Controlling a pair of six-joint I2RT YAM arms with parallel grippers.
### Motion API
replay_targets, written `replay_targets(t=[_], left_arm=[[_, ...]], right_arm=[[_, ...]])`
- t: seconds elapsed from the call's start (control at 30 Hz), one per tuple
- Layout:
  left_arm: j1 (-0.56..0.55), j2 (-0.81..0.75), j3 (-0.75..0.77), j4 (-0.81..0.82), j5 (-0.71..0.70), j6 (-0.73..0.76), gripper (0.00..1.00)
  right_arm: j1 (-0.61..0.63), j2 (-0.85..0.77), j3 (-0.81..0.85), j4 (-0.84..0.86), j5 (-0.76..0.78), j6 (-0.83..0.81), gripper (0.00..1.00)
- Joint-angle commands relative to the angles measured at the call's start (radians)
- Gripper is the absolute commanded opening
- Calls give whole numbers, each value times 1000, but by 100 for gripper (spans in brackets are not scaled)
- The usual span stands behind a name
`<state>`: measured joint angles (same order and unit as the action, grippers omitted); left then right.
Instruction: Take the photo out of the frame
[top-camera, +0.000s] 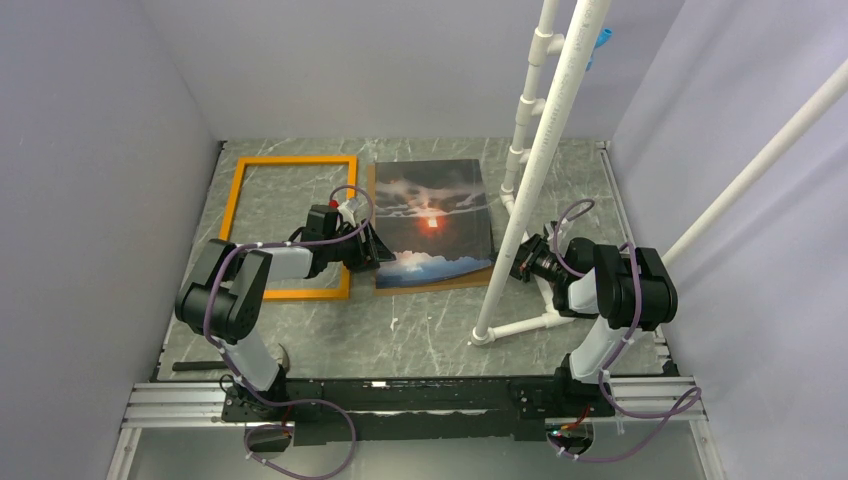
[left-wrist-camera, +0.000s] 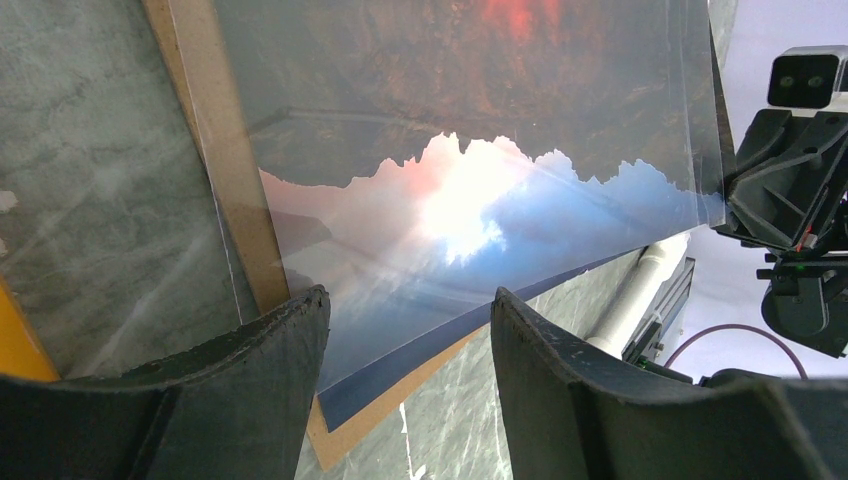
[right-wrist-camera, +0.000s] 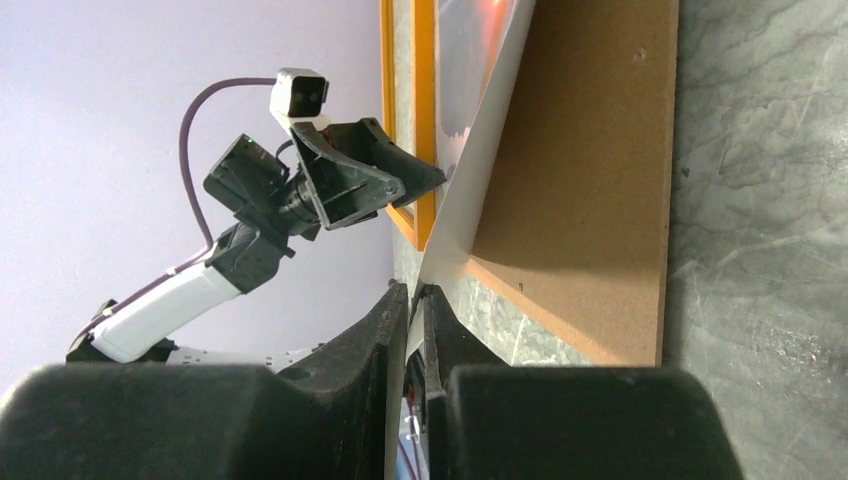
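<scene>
Within right gripper (right-wrist-camera: 416, 298) (tight pinch): photo (right-wrist-camera: 480, 150) corner

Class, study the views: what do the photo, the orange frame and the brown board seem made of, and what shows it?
The photo: thin glossy paper or film, probably; it curves where lifted and shows glare. The frame: smooth, uniformly bright orange, likely plastic or painted wood. The backing board: flat matte brown, faintly speckled, looks like fibreboard.
</scene>
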<state>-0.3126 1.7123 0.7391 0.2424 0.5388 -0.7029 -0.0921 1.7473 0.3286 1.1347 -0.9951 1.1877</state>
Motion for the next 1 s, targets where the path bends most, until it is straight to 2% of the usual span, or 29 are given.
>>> replay_targets(t=[0.0,0.17,0.27,0.5,0.57,0.67,0.8,0.97], left_arm=[[-2,53,-32,-125,-76,43,67],[-2,54,-33,-121,-74,42,67],[-2,53,-30,-132,-77,49,67],[0,70,-35,-118,-73,48,67],[0,72,-36,-111,-67,42,67],[0,64,-35,-113,-65,44,67],[0,62,-33,-128,-76,52,67],[0,65,-48,-103,-65,35,67]], right_arm=[[-6,-9,17,26,10,-15,12],[-14,1,8,79,3,15,11],[-23,-20,15,46,3,-3,7],[-24,-124,55,-184,10,-126,5],[-24,-155,65,-219,8,-147,2],[-23,-202,95,-362,12,-210,0],[-22,-296,167,-642,68,-376,0],[-23,-364,269,-805,67,-437,0]])
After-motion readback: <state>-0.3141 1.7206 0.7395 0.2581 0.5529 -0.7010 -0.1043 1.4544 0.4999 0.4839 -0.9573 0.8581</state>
